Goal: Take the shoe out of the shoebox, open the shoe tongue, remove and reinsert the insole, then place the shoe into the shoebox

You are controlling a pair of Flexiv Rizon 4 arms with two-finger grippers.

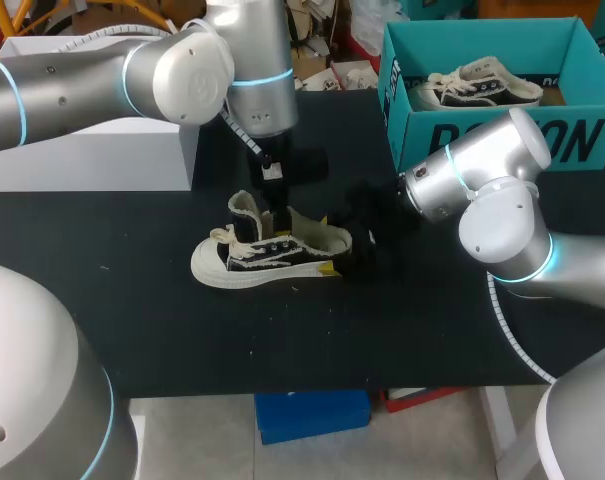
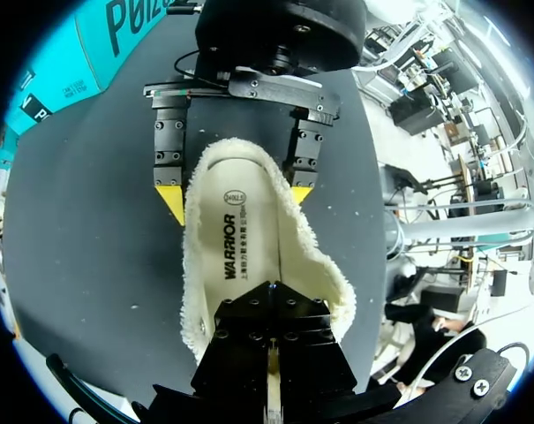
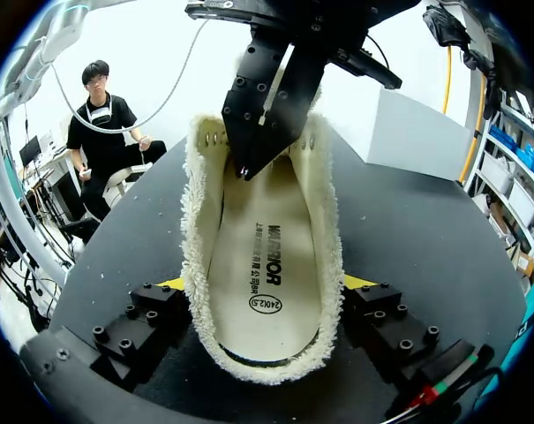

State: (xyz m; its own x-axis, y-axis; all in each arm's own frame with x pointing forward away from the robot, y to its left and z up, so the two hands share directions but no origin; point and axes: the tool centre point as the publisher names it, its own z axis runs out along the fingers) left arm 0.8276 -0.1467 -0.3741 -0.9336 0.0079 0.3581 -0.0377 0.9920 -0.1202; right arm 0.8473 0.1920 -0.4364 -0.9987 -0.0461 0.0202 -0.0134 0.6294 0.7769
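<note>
**Two-Sided Hold at the Heel**

One black-and-cream shoe [image 1: 267, 258] stood on its sole on the dark table [image 1: 432, 330], outside the teal shoebox [image 1: 502, 140]. The shoebox was well apart from the shoe, back beyond its heel end, with a second shoe [image 1: 477, 88] inside. The right gripper [image 3: 265, 287] stood wide at the shoe's heel, its yellow-tipped fingers pressing the fleecy collar from both sides, so it had hold of the shoe. The left gripper [image 2: 271, 287] pointed down into the shoe's opening, fingers drawn together, tips at the insole [image 3: 262, 256]. Whether they pinched anything could not be told. A white box [image 1: 92, 155] sat well apart, back beyond the shoe's toe end.
</note>
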